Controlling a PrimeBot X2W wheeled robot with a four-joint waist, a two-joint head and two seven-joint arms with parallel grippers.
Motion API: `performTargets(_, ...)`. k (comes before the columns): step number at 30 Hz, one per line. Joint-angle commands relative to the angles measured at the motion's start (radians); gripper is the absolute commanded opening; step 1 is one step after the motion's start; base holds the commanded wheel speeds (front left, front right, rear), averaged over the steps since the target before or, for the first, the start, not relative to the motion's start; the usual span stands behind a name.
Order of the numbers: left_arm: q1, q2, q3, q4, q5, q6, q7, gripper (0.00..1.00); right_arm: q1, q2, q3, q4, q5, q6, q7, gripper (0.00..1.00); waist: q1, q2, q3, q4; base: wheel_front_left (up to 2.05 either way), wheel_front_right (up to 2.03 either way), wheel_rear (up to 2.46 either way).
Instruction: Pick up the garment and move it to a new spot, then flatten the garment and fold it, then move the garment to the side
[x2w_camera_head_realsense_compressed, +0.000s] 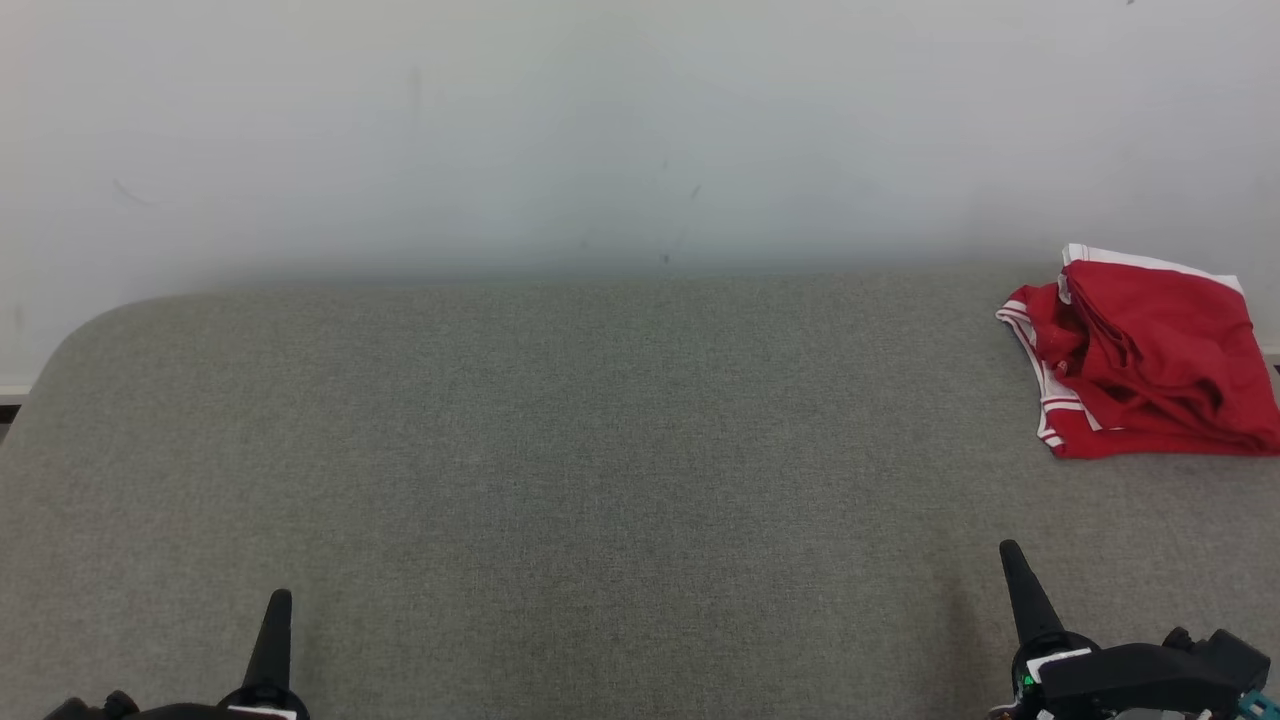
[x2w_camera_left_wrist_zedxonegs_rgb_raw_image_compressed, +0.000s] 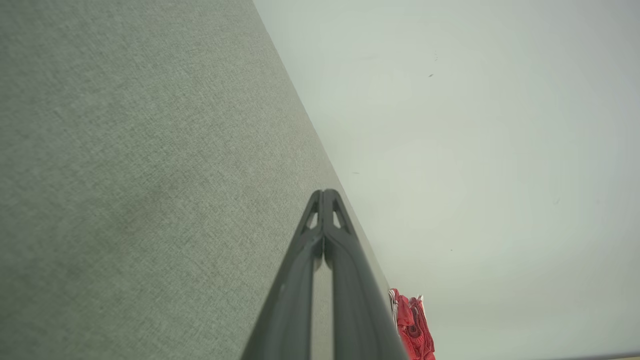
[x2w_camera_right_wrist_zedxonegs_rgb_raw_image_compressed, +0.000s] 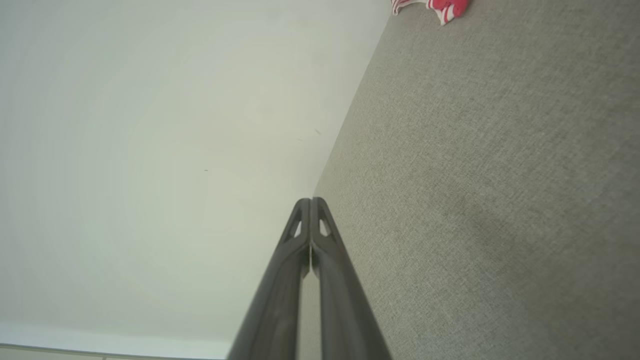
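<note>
1. Because the red garment (x2w_camera_head_realsense_compressed: 1150, 360) lies bunched in loose layers at the far right of the grey table (x2w_camera_head_realsense_compressed: 600, 450), close to the wall (x2w_camera_head_realsense_compressed: 600, 120), the wide middle of the table is bare, which would suit spreading cloth flat.
2. The garment's white-striped hems face left and its top layer is creased, so it looks roughly doubled over rather than neatly squared.
3. The left pincer (x2w_camera_head_realsense_compressed: 278, 612) sits at the near left edge, fingers pressed together on nothing, pointing toward the wall.
4. The right pincer (x2w_camera_head_realsense_compressed: 1016, 575) sits at the near right, likewise closed and empty, well short of the garment.
5. My judgement: the 2 arms, parked low and apart, leave the head camera a clear sight of the table. The scene fits a garment waiting to be fetched as well as 1 already folded and set aside.
</note>
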Motion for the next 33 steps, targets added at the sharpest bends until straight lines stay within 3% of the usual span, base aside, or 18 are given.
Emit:
performTargets(1, -0.022, -0.002, 0.007, -0.002, -0.022, -0.008, 0.005, 0.00, -0.020, 0.001, -0.002, -0.005, 0.032, 0.001, 0.007, 0.00, -0.0001, 0.0000, 0.001, -0.001, 0.00, 0.00, 0.00)
performTargets(33, -0.066, -0.046, 0.043, 0.028, -0.252, -0.043, 0.053, 0.00, -0.057, 0.006, -0.006, 0.008, 0.300, 0.001, 0.048, 0.00, -0.0001, 0.0000, 0.026, -0.014, 0.00, 0.00, 0.00)
